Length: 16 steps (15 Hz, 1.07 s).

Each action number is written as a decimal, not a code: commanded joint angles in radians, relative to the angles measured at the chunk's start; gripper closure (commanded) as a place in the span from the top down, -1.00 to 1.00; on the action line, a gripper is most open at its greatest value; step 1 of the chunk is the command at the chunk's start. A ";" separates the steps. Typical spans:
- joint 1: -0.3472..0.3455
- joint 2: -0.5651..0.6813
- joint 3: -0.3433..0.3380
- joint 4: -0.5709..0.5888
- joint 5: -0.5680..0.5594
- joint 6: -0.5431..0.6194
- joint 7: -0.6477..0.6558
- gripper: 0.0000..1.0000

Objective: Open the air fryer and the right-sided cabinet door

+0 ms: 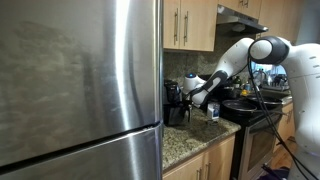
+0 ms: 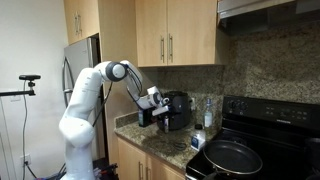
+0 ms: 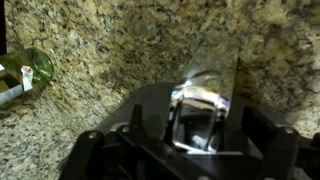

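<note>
One gripper (image 2: 153, 106): mid-frame, level with the front of the air fryer (image 2: 180, 110) and close against it; fingers spread wide, nothing held.
Wrist view: black body across the lower frame, a silvery glinting piece at its centre; speckled granite countertop (image 3: 120, 45) above; green bottle (image 3: 30, 68) standing at upper left.
Appliance position: air fryer upright on the countertop against the back wall, centre of both exterior views, under the upper cabinets; drawer in or out not readable at this size.
Upper cabinets: right-sided cabinet door (image 2: 195, 30) at upper centre, shut flush beside the twin door (image 2: 148, 30), slim bar handle (image 2: 171, 47) untouched, well above the gripper.
Lower right: black stove (image 2: 275, 115) with a pan (image 2: 232, 157), not involved.
Done: nothing plainly finished; air fryer step judged to be in hand.
Left: settle the air fryer opening, then rise to the bar handle and swing that door out.
</note>
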 commanded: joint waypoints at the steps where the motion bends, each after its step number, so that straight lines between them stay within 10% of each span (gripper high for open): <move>1: -0.059 0.040 0.048 -0.033 0.079 0.179 -0.155 1.00; 4: -0.077 0.042 0.055 -0.048 0.107 0.214 -0.258 1.00; 11: 0.013 0.032 -0.075 -0.013 -0.202 0.133 -0.146 1.00; 16: 0.099 0.058 -0.216 0.058 -0.599 0.261 0.187 1.00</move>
